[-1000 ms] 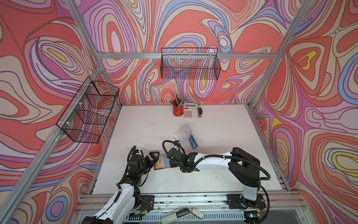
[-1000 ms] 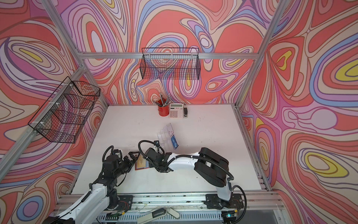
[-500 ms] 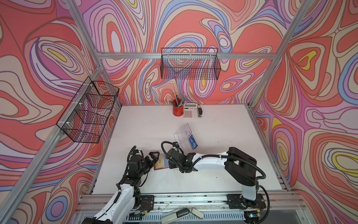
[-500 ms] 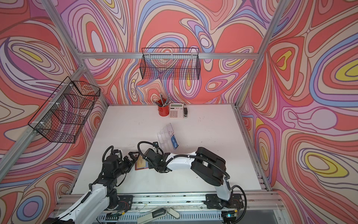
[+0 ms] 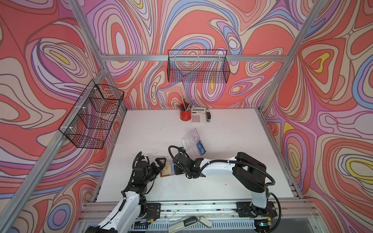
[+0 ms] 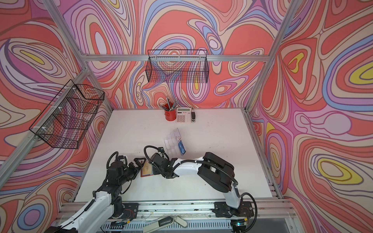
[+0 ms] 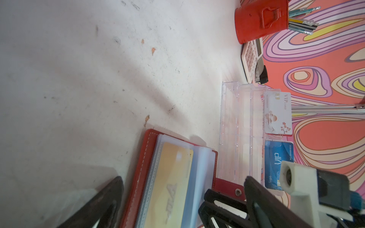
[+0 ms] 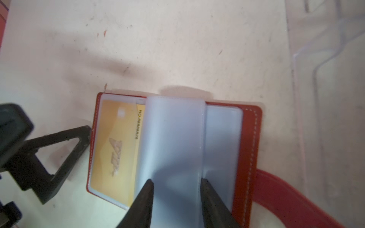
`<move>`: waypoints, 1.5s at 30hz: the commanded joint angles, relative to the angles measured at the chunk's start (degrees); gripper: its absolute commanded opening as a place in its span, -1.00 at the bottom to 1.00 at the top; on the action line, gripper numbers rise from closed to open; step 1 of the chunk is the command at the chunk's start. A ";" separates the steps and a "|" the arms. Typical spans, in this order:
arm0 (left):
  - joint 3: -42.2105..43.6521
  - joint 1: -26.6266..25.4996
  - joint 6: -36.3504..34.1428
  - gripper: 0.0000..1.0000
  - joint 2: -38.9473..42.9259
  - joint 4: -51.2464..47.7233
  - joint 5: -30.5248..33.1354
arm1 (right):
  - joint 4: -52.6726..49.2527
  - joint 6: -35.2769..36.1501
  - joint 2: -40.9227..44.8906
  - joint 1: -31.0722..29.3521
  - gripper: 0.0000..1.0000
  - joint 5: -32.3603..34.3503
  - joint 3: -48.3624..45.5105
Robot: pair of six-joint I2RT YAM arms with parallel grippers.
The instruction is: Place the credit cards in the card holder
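Observation:
The card holder (image 5: 166,173), a red wallet, lies open on the table with a yellow-gold credit card (image 8: 114,148) in its left sleeve. My right gripper (image 8: 175,187) hangs over the wallet's middle. A pale blue-grey, card-sized sheet (image 8: 175,128) spans between its fingers; card or sleeve page, I cannot tell. My left gripper (image 5: 160,166) stands wide open at the wallet's left edge, one finger (image 8: 79,142) touching it. A blue credit card (image 7: 276,163) and a white one (image 7: 276,112) stand in a clear plastic rack (image 5: 188,139) behind the wallet.
A red pen cup (image 5: 185,115), a calculator (image 5: 198,118) and a small black stapler (image 5: 209,117) line the table's back edge. Wire baskets hang on the back wall (image 5: 198,68) and the left wall (image 5: 92,119). The right arm's elbow (image 5: 248,171) rests low at the right.
My right gripper has slid slightly left over the open wallet and its jaws have narrowed a little. The left arm has stayed put.

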State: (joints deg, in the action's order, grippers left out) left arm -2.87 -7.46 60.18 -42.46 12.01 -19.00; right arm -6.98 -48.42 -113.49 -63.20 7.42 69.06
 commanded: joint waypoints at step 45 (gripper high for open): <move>-1.74 -0.09 -1.65 0.95 6.47 -7.79 3.72 | 29.94 -3.78 -3.50 3.29 -0.04 -21.50 -6.86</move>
State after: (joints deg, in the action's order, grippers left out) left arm -3.33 -7.46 59.37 -37.45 6.79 -17.10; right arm 20.88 -50.89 -114.32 -59.55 -12.75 61.84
